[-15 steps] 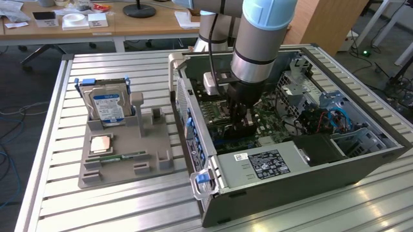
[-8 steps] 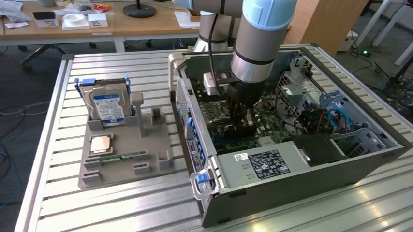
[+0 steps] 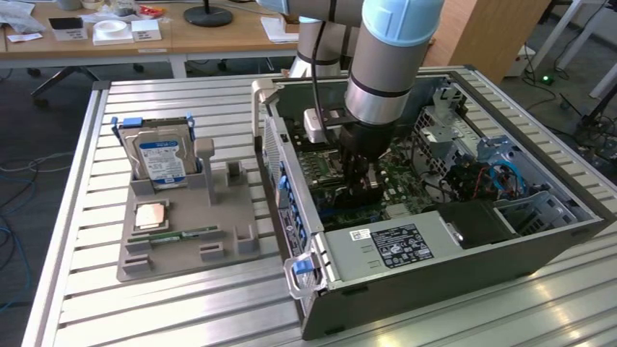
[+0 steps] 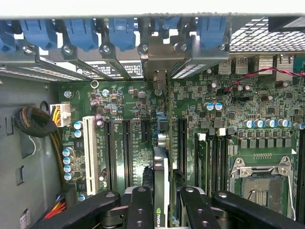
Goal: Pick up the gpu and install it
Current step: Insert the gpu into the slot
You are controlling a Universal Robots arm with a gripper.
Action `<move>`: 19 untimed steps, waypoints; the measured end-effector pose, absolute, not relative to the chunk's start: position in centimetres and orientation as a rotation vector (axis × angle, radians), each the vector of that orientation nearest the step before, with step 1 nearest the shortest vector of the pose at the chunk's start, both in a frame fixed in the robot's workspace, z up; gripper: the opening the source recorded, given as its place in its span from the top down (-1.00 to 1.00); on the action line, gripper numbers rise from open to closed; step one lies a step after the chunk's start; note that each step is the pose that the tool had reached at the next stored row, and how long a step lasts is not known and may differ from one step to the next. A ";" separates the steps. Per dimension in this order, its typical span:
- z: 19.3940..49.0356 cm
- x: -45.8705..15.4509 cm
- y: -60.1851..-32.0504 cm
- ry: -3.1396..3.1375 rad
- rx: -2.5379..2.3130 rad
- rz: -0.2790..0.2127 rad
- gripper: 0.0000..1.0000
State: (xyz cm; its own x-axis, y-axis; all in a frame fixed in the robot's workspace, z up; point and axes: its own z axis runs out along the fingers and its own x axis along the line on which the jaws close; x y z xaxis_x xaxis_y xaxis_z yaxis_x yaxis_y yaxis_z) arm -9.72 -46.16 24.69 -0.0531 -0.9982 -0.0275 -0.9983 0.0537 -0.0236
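Seen edge-on in the wrist view, the gpu (image 4: 160, 176) is a thin green card with a dark face, and my gripper (image 4: 164, 202) is shut on it. One black finger (image 4: 139, 205) presses each side. The card stands upright over the motherboard (image 4: 119, 95), in line with a long expansion slot. Its silver end bracket (image 4: 159, 57) reaches the rear wall below the blue latches (image 4: 121, 31). I cannot tell whether its edge sits in the slot. In the exterior view my gripper (image 3: 362, 173) reaches down into the open computer case (image 3: 434, 289).
Left of the case, a grey fixture (image 3: 183, 253) holds a silver hard drive (image 3: 159, 159), a CPU (image 3: 149, 215) and a RAM stick (image 3: 173, 235). The power supply (image 3: 405, 242) sits at the case's near end. A CPU socket (image 4: 259, 183) and a cable bundle (image 4: 33, 121) flank the card.
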 end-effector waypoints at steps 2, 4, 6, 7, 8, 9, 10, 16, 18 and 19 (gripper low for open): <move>24.7 -9.7 -46.2 2.254 -2.136 0.003 0.47; 24.7 -9.7 -46.2 2.254 -2.136 0.003 0.47; 24.7 -9.7 -46.2 2.254 -2.136 0.003 0.47; 24.7 -9.7 -46.2 2.254 -2.136 0.003 0.47; 24.7 -9.7 -46.2 2.254 -2.136 0.003 0.47; 24.7 -9.7 -46.2 2.254 -2.136 0.003 0.47; 24.7 -9.7 -46.2 2.254 -2.136 0.004 0.45; 24.7 -9.7 -46.2 2.254 -2.136 0.003 0.21; 25.0 -9.7 -46.2 2.254 -2.136 0.003 0.21; 25.4 -9.7 -46.2 2.254 -2.137 0.003 0.21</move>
